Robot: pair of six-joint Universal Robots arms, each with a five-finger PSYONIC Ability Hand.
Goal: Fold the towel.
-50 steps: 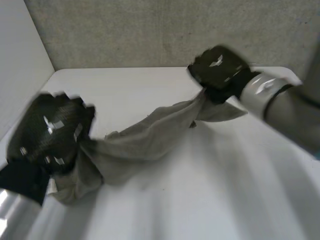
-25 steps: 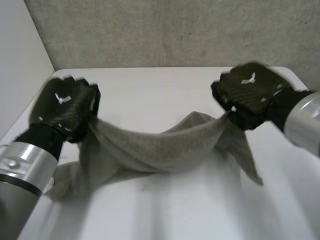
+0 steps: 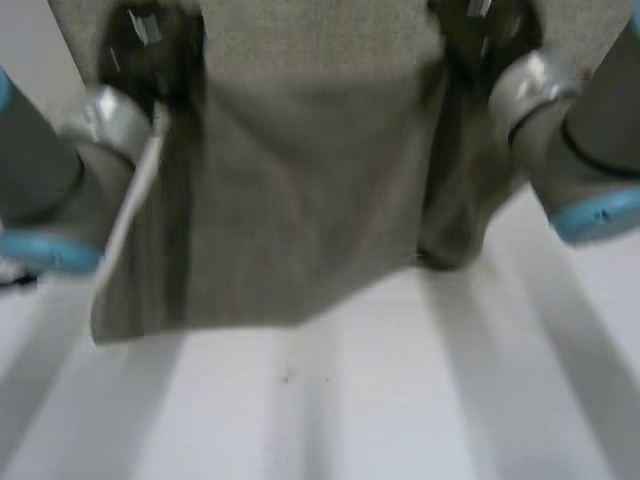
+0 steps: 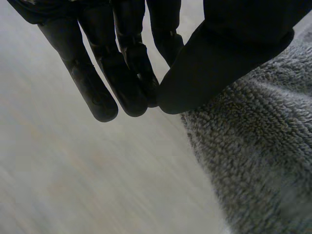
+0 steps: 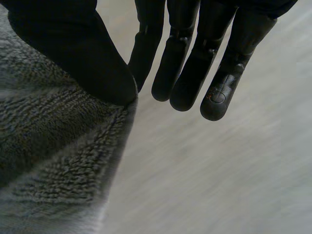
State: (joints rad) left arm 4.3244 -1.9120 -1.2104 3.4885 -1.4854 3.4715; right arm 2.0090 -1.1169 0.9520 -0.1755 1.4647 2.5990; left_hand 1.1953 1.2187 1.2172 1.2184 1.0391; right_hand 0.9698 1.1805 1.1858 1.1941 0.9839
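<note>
Fingers [image 4: 122, 83]: on my left hand [image 4: 234, 44] they lay nearly straight, with the thumb closed against them and the towel's edge pinched in between. My right hand [image 5: 63, 44] showed the same hold, thumb to fingers on its own bit of cloth.
Work surface: the table [image 3: 350, 400] was white and bare below the hanging cloth.
Cloth: the towel [image 3: 300, 180] hung as a flat grey sheet between the two hands, up off the table. I could not tell whether its lower edge touched the top.
Arms: my left arm [image 3: 60, 190] and right arm [image 3: 580, 150] stood one on each side of the sheet, wrists up beside its top edge.
Grip spots: each hand had an upper corner on its own side. A darker bunch of cloth drooped under the right-hand corner.
Key relation: the top edge ran straight across from hand to hand, and all the cloth lay below the fingers. Neither hand was nearer, since they shared it evenly. I could not tell whether that edge was the long side.
Lower edge: it slanted, hanging lower on the left-arm side.
Next move, my guess: lay the sheet down flat, then bring the held edge over to the free one.
</note>
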